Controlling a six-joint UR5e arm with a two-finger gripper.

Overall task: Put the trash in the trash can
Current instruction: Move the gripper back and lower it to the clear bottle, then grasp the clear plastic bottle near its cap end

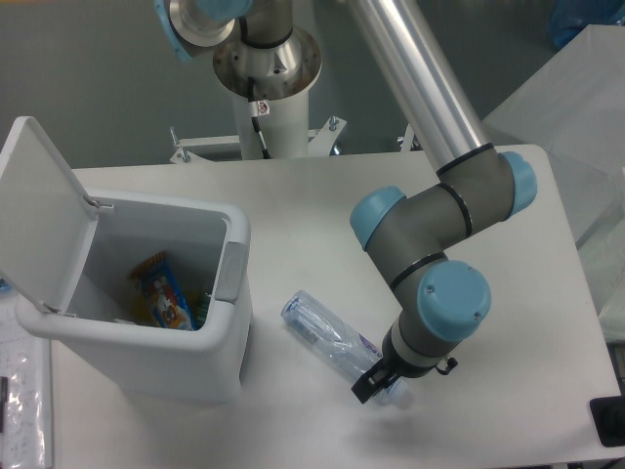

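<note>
One bottle (326,333) is lying on the table (322,205), its long axis running diagonally, cap end pointing lower right, away from the one bin (146,318). The gripper (379,384) is sitting over the cap end; its finger spread cannot be told. One wrapper (161,293) is lying inside the bin.

A white table (322,215) with rounded corners stands on a dull grey-green floor (98,68), with pale translucent plastic sheeting (576,107) draped at the right edge, all under soft, even light.
</note>
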